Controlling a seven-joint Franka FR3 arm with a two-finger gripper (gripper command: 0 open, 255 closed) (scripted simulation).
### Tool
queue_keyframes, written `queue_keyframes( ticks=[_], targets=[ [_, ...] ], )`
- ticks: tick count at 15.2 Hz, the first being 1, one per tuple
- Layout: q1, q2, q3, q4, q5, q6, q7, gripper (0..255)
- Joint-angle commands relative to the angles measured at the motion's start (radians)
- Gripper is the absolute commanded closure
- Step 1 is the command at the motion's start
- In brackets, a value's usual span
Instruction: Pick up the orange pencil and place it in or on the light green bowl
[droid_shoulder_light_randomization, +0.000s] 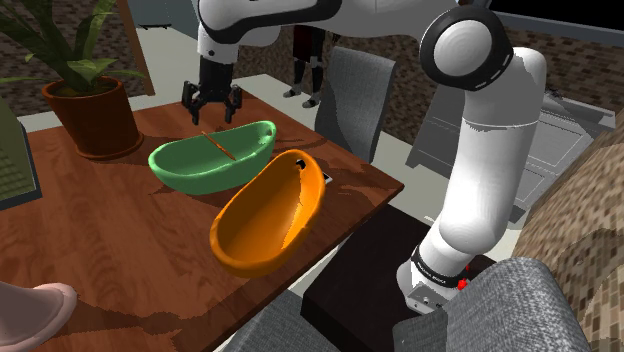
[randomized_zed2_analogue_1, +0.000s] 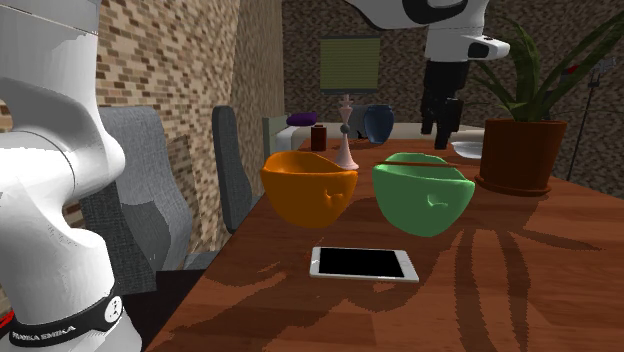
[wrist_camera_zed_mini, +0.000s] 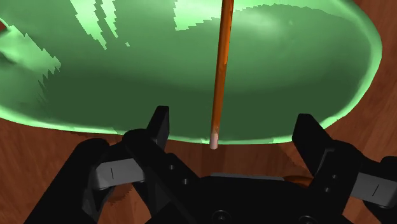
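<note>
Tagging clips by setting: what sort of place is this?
Likely a dining or living room in a home: a wooden table with a grey chair beside it, a potted plant on it, and a brick wall behind.

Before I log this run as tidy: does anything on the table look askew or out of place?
Only mildly: the orange pencil lies across the top of the green bowl, its pale end just past the rim near the open pincer. Nothing looks spilled or broken.

On brown wood-grain table: green bowl, orange bowl just beside it, potted plant, black-screened phone lying flat.
</note>
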Motion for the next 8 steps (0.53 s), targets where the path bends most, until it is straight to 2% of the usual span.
queue_keyframes(
  ticks=[1, 4, 8],
  targets=[
    [-0.003, -0.006, -0.001, 0.024, 0.002, -0.031, -0.001, 0],
    [-0.011, -0.016, -0.003, 0.102, 0.004, -0.120, 0.000, 0],
    [-0.011, -0.016, -0.003, 0.102, 0.004, -0.119, 0.000, 0]
  ],
)
